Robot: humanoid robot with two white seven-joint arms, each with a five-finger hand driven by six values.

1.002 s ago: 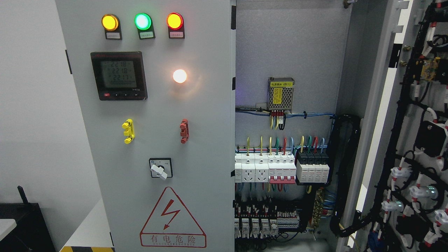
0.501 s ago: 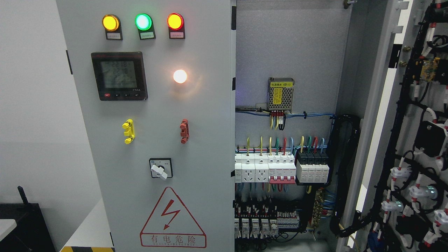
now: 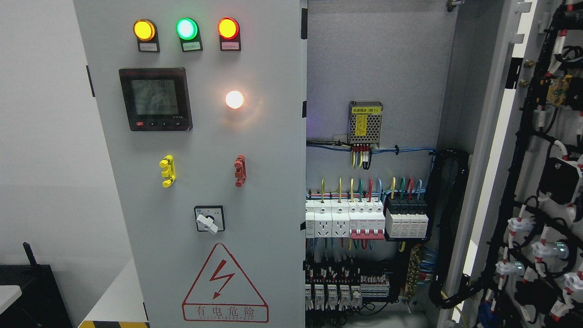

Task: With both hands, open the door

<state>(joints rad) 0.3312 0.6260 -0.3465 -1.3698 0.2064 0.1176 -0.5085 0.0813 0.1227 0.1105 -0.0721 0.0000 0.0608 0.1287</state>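
Note:
A grey electrical cabinet fills the head view. Its left door (image 3: 255, 150) is closed and carries three lit lamps (image 3: 186, 28), a black digital meter (image 3: 155, 99), a white lamp (image 3: 234, 99), a yellow handle (image 3: 167, 171), a red handle (image 3: 239, 170), a rotary switch (image 3: 209, 219) and a red warning triangle. The right door (image 3: 539, 173) stands swung wide open at the picture's right, its wired inner face showing. Between them the cabinet interior (image 3: 378, 68) is exposed, with breakers (image 3: 366, 221) and a power supply (image 3: 365, 123). Neither hand nor arm shows.
A white wall lies left of the cabinet. A dark box (image 3: 27, 296) sits at the lower left, beside a white ledge (image 3: 114, 300) with a yellow-black striped edge. Black cable bundles (image 3: 448, 218) hang along the interior's right side.
The view has shifted very slightly; the meter digits flicker. Doors stay as they were and no hand has entered.

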